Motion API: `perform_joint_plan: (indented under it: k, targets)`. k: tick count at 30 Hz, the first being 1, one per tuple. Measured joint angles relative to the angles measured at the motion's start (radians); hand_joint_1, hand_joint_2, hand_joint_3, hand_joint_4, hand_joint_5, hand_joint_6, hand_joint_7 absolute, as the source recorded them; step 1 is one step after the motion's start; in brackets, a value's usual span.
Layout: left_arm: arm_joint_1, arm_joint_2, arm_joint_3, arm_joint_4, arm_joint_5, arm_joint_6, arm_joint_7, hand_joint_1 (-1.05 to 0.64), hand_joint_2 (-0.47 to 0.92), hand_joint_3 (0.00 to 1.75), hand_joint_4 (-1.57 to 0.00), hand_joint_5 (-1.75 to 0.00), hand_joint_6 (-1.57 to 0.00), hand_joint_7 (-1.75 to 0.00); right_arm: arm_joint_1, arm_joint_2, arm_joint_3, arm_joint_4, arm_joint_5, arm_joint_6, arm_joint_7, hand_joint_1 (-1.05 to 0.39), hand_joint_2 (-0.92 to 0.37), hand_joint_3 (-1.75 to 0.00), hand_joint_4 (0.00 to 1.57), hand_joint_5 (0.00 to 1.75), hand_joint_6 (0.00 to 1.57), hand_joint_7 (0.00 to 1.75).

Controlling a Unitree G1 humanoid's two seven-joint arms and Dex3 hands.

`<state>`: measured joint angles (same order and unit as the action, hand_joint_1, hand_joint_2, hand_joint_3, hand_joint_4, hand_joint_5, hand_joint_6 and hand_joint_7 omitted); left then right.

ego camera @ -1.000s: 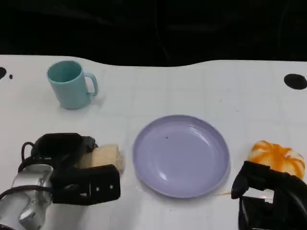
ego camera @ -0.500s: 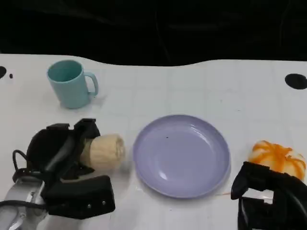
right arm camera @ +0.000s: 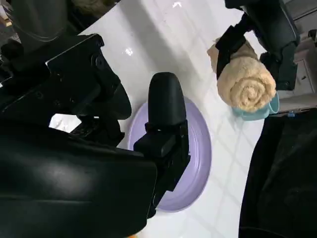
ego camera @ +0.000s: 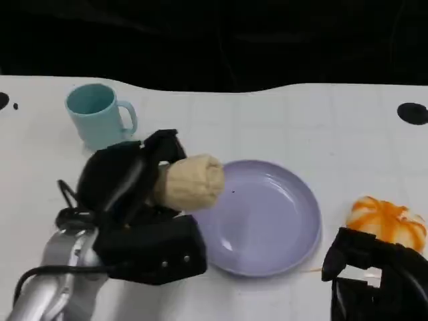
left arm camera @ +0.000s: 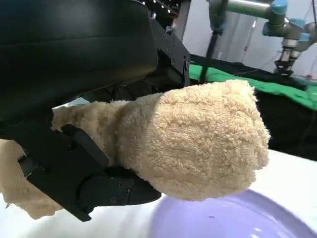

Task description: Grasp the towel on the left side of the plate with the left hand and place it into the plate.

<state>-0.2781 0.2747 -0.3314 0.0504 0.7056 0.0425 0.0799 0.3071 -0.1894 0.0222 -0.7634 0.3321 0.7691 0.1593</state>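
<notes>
The left hand is raised above the white table, its black fingers wrapped around a rolled beige towel. The silver forearm rises from the lower left and angles toward the purple plate. The towel is lifted clear of the table, its free end poking out over the plate's left rim. The right hand hovers beside the plate's right edge with its fingers loosely apart, holding nothing. A teal mug stands behind the left hand.
</notes>
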Motion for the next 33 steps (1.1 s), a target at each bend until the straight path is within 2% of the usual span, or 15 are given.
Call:
perform_joint_plan:
  k: [6,14,16,17,18,19,20,21,23,24,27,29,33]
  targets:
    - [-0.067,-0.076,-0.058,-0.007,0.026,0.052,-0.056,-0.25,0.45,1.15,-0.93,-1.75,-0.69,-1.75,0.0,-0.001,-0.008,-0.002,0.004,0.005,0.001,0.02,-0.55,-1.45,0.82,1.75,0.61,1.75]
    - [-0.138,-0.15,-0.13,0.058,0.041,0.089,-0.095,-0.24,0.49,1.05,-0.89,-1.75,-0.67,-1.69,0.002,-0.002,0.005,-0.006,-0.001,0.004,0.002,0.03,-0.55,-1.45,0.82,1.75,0.6,1.75]
    - [-0.148,-0.157,-0.139,0.071,0.043,0.096,-0.106,-0.24,0.52,0.99,-0.87,-1.75,-0.69,-1.51,0.002,-0.001,0.008,-0.008,-0.001,0.004,0.001,0.03,-0.55,-1.45,0.81,1.75,0.6,1.75]
    - [-0.153,-0.16,-0.141,0.078,0.043,0.097,-0.113,-0.26,0.58,0.87,-0.77,-1.74,-0.68,-1.25,0.002,-0.001,0.009,-0.008,0.0,0.005,0.0,0.03,-0.55,-1.45,0.81,1.75,0.6,1.75]
    - [-0.158,-0.162,-0.141,0.083,0.039,0.099,-0.123,-0.27,0.65,0.74,-0.68,-1.72,-0.68,-1.08,0.002,-0.001,0.009,-0.009,0.001,0.005,0.0,0.04,-0.55,-1.45,0.81,1.75,0.6,1.75]
    - [-0.164,-0.165,-0.141,0.083,0.035,0.104,-0.141,-0.27,0.7,0.65,-0.64,-1.71,-0.69,-0.98,0.002,0.0,0.009,-0.01,0.002,0.005,0.0,0.04,-0.55,-1.45,0.81,1.75,0.6,1.75]
    - [-0.169,-0.168,-0.142,0.083,0.03,0.111,-0.159,-0.31,0.79,0.48,-0.5,-1.53,-0.52,-0.73,0.002,0.0,0.009,-0.01,0.003,0.005,-0.001,0.04,-0.56,-1.45,0.82,1.75,0.6,1.75]
    - [-0.175,-0.168,-0.143,0.08,0.03,0.122,-0.184,-0.33,0.86,0.36,-0.43,-1.41,-0.45,-0.54,0.002,0.0,0.009,-0.011,0.004,0.005,-0.001,0.04,-0.56,-1.45,0.82,1.75,0.6,1.75]
    - [-0.183,-0.157,-0.151,0.062,0.031,0.148,-0.253,-0.42,0.91,0.26,-0.3,-0.91,-0.33,-0.23,0.002,0.001,0.009,-0.012,0.009,0.007,-0.001,0.05,-0.56,-1.45,0.82,1.75,0.6,1.75]
    - [-0.185,-0.15,-0.162,0.052,0.033,0.154,-0.285,-0.46,0.91,0.24,-0.28,-0.78,-0.29,-0.17,0.002,0.001,0.009,-0.012,0.012,0.008,-0.002,0.05,-0.56,-1.45,0.82,1.75,0.61,1.75]
    - [-0.186,-0.137,-0.178,0.038,0.038,0.157,-0.335,-0.6,0.92,0.2,-0.14,-0.57,-0.19,-0.06,0.002,0.001,0.009,-0.012,0.016,0.008,-0.002,0.05,-0.56,-1.45,0.82,1.75,0.61,1.75]
    - [-0.189,-0.126,-0.186,0.025,0.044,0.164,-0.371,-0.71,0.92,0.21,-0.08,-0.52,-0.15,-0.04,0.002,0.001,0.009,-0.012,0.015,0.008,-0.002,0.05,-0.56,-1.45,0.82,1.75,0.61,1.75]
    - [-0.21,-0.092,-0.216,0.014,0.064,0.174,-0.467,-0.84,0.92,0.21,-0.03,-0.48,-0.13,-0.03,0.0,0.001,0.009,-0.012,0.015,0.008,-0.004,0.05,-0.56,-1.45,0.82,1.75,0.61,1.75]
